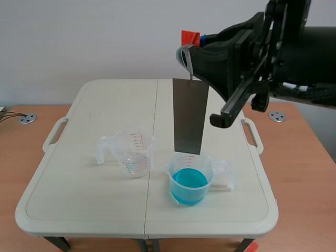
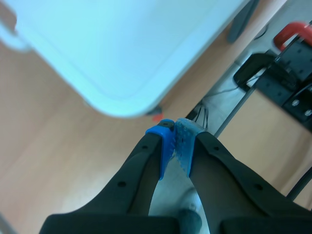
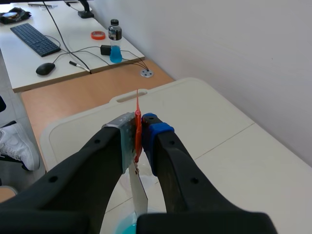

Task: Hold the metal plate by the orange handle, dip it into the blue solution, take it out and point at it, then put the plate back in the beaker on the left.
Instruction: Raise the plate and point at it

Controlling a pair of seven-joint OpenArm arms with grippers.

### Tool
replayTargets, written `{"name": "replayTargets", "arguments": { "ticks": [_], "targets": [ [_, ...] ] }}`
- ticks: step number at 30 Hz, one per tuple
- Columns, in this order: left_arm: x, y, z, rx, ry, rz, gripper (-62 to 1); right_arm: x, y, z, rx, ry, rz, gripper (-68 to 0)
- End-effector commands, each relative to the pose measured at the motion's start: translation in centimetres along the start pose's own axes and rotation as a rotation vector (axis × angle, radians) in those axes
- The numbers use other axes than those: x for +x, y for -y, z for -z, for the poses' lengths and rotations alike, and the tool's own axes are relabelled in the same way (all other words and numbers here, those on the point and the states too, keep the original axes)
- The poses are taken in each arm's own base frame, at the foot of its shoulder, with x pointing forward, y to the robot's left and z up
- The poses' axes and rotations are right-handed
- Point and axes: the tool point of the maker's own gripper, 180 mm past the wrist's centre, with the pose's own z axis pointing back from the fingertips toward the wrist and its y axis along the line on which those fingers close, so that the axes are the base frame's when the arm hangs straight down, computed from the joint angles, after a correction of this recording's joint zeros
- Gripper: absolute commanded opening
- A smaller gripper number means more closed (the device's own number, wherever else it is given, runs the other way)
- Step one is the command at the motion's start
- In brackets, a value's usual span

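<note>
Blue beaker [image 1: 190,182] under plate [image 1: 190,115]; right fingers [image 3: 157,134] clamp its orange handle [image 3: 138,127]; left fingers [image 2: 163,142] together.

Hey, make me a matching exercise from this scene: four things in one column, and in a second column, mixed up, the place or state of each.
Things
1. metal plate
2. beaker on the left
3. beaker on the right
4. left gripper

Place or state
a. holds blue liquid
b. shut on nothing, off the corner of the table
c. hangs upright over the blue liquid, the right gripper shut on its orange handle
d. stands on the table, looks empty

Pairs: 1-c, 2-d, 3-a, 4-b
</note>
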Motion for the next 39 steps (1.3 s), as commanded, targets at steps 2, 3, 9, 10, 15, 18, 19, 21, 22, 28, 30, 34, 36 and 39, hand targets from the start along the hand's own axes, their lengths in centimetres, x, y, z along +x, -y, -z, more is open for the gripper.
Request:
{"name": "replayTargets", "arguments": {
  "ticks": [2, 3, 9, 10, 15, 18, 19, 21, 22, 28, 30, 34, 36, 39],
  "targets": [
    [1.5, 0.5, 0.5, -0.044, 0.054, 0.007, -59.3, 1.2, -0.3, -0.3, 0.013, 0.028, -0.012, -66.0],
    [1.9, 0.5, 0.6, -0.057, 0.067, 0.012, -59.3, 1.3, -0.4, -0.3, 0.015, 0.028, -0.011, -66.0],
    [4.0, 1.7, 1.6, -0.140, 0.140, 0.028, -59.3, 1.6, -0.8, -0.4, 0.032, 0.031, 0.007, -66.0],
    [4.3, 1.8, 1.8, -0.148, 0.148, 0.029, -59.3, 1.6, -0.8, -0.4, 0.035, 0.030, 0.011, -66.0],
    [5.8, 2.3, 2.7, -0.181, 0.192, 0.042, -59.3, 1.6, -0.8, -0.5, 0.038, 0.030, 0.021, -66.0],
    [6.9, 2.4, 3.3, -0.190, 0.223, 0.055, -59.3, 1.7, -0.6, -0.5, 0.032, 0.030, 0.020, -66.0],
    [7.2, 2.5, 3.5, -0.193, 0.234, 0.058, -59.3, 1.7, -0.6, -0.6, 0.032, 0.032, 0.021, -66.0],
    [8.2, 2.4, 4.0, -0.197, 0.262, 0.068, -59.3, 1.9, -0.5, -0.6, 0.031, 0.040, 0.027, -66.0],
    [8.7, 2.4, 4.2, -0.197, 0.279, 0.070, -59.3, 1.9, -0.5, -0.7, 0.029, 0.041, 0.027, -66.0],
    [12.0, 3.4, 5.5, -0.243, 0.374, 0.079, -59.3, 1.9, -0.4, -0.7, 0.025, 0.041, 0.026, -66.0],
    [12.8, 4.0, 5.9, -0.266, 0.397, 0.076, -59.3, 1.9, -0.4, -0.7, 0.025, 0.041, 0.026, -66.0],
    [14.4, 5.4, 6.8, -0.318, 0.431, 0.075, -59.3, 1.9, -0.4, -0.7, 0.025, 0.041, 0.026, -66.0],
    [15.4, 6.1, 7.2, -0.337, 0.456, 0.077, -59.3, 1.9, -0.4, -0.7, 0.025, 0.041, 0.026, -66.0],
    [16.9, 6.6, 8.0, -0.342, 0.477, 0.081, -59.3, 1.9, -0.4, -0.7, 0.025, 0.041, 0.026, -66.0]
  ]
}}
